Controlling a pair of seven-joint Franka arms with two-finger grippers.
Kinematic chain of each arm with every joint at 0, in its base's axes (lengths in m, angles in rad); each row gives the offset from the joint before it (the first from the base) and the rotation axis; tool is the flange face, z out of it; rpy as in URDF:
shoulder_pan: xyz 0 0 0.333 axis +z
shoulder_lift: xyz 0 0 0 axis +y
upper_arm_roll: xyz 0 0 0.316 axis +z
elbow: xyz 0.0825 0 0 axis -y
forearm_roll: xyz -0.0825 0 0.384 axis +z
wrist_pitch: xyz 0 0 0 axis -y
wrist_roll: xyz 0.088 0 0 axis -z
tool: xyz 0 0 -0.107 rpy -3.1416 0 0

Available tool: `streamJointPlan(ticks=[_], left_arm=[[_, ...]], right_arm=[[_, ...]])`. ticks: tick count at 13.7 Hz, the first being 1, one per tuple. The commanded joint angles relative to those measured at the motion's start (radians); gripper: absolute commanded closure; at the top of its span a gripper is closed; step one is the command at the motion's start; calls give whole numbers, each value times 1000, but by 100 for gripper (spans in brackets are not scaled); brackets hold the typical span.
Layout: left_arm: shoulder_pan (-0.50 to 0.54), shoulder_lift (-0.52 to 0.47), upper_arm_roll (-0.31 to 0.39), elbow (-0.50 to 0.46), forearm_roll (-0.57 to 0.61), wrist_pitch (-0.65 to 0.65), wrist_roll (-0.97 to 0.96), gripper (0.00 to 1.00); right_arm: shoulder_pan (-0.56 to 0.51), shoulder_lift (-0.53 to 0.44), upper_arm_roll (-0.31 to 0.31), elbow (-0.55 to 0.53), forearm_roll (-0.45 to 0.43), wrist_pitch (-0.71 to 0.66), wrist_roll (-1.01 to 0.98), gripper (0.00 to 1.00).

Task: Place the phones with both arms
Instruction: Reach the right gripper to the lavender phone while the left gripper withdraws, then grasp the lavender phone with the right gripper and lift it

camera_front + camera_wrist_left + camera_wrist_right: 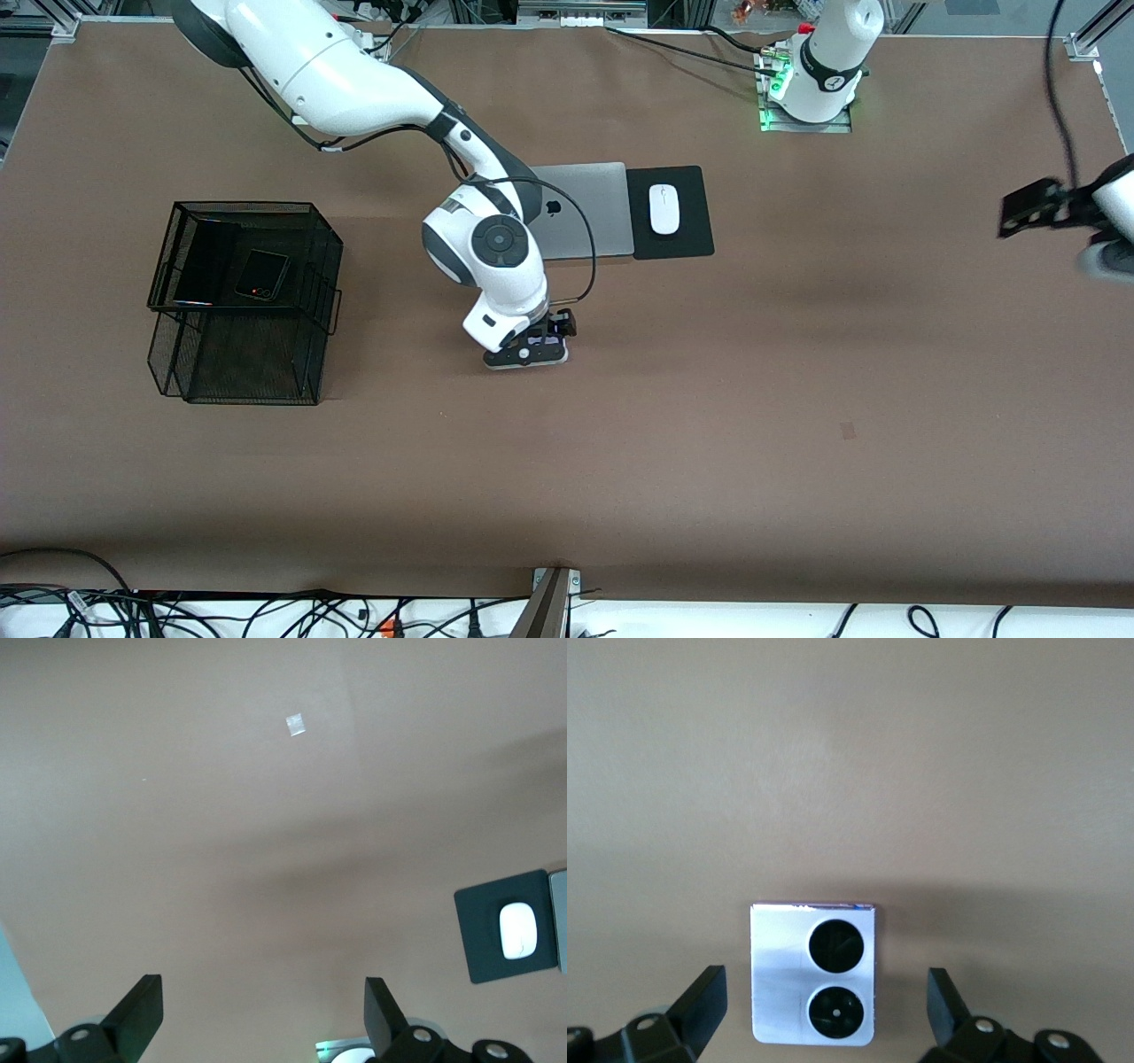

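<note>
One lavender-white phone (812, 973) hidden under right gripper (824, 1001)

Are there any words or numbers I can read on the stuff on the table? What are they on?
Words or numbers: none can be read in any view.
Apple logo, a sign and not a word: on the lid of the silver laptop.
Small dark mark on the left arm's base: too small to read.
Lavender-white phone under the open right gripper: two black lenses, no text.
White mouse: no text visible.
</note>
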Motion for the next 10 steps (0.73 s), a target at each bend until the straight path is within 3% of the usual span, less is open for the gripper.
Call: streamJointPlan(ticks=[1,5,10], left_arm=[[38,-86,-16,-82,22,8,69,0],[32,-137,-39,-165,15,27,71,0],[33,-206,-129,-284,13,84,-14,0]], right_arm=[[4,38,10,14,-66,7,45,0],[14,69,13,14,-75,41,64,0],[30,79,13,16,-80,44,114,0]])
